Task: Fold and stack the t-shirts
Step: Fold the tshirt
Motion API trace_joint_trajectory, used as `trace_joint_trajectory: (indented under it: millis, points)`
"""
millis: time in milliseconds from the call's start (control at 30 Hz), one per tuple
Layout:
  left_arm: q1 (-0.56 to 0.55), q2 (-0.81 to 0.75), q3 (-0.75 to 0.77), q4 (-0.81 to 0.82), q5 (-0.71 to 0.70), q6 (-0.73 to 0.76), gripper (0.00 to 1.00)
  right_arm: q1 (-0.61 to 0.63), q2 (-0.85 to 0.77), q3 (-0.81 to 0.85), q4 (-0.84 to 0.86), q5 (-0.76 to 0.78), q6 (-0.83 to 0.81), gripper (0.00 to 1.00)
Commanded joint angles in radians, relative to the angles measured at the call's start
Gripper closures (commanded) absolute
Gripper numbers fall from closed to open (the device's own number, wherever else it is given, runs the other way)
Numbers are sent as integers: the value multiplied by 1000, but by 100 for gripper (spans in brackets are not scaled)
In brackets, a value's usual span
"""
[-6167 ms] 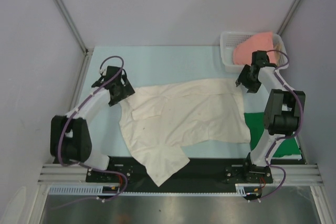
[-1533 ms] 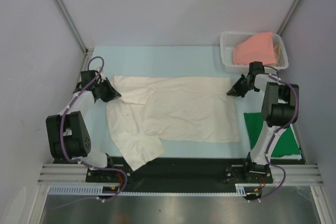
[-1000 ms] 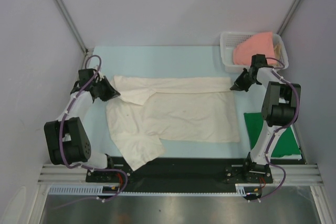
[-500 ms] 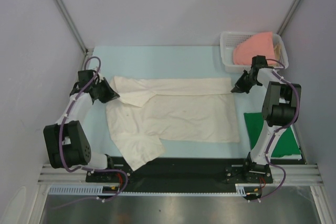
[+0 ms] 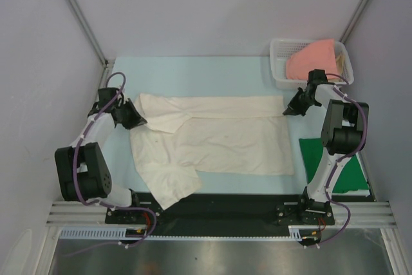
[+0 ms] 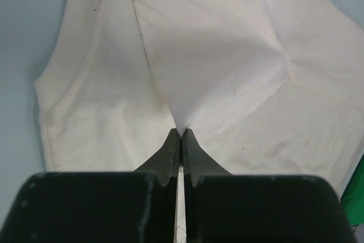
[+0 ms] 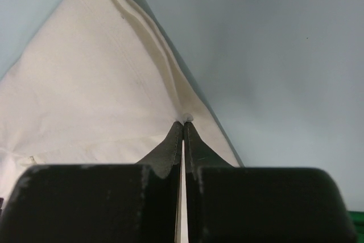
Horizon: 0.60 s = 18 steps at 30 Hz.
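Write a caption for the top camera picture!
Left gripper and right gripper pinch opposite ends of the cream shirt.

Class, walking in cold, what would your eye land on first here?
A cream-white t-shirt sprawls across the table, its folded-over edge pinched at either end by the left gripper and right gripper. A salmon-pink t-shirt sits in the white lattice basket at far right; a dark green t-shirt lies near right.
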State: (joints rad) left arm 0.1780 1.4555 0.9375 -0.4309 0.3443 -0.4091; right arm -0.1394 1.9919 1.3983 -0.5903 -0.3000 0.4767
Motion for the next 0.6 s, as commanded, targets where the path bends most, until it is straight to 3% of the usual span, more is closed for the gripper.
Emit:
trace_joint_trajectory:
  millis: [0, 133, 233, 267, 333, 433, 567]
  points:
    - [5, 26, 20, -5, -22, 12, 100, -6, 10, 1, -6, 15, -16, 100]
    - [5, 35, 4, -2, -15, 9, 100, -5, 21, 14, -29, 32, -24, 99]
    - [5, 40, 7, -3, -8, 4, 100, 55, -45, 48, -97, 140, -72, 66]
    - [5, 42, 10, -6, -2, 4, 100, 125, -85, 41, -67, 151, -81, 49]
    - [5, 39, 23, -14, -7, 4, 100, 220, -207, -5, -1, 124, -44, 41]
    - [3, 25, 38, -12, -4, -8, 100, 389, -284, -94, 208, 55, 66, 41]
    - [5, 0, 64, 21, -10, -25, 100, 570, -205, -110, 450, -48, 230, 49]
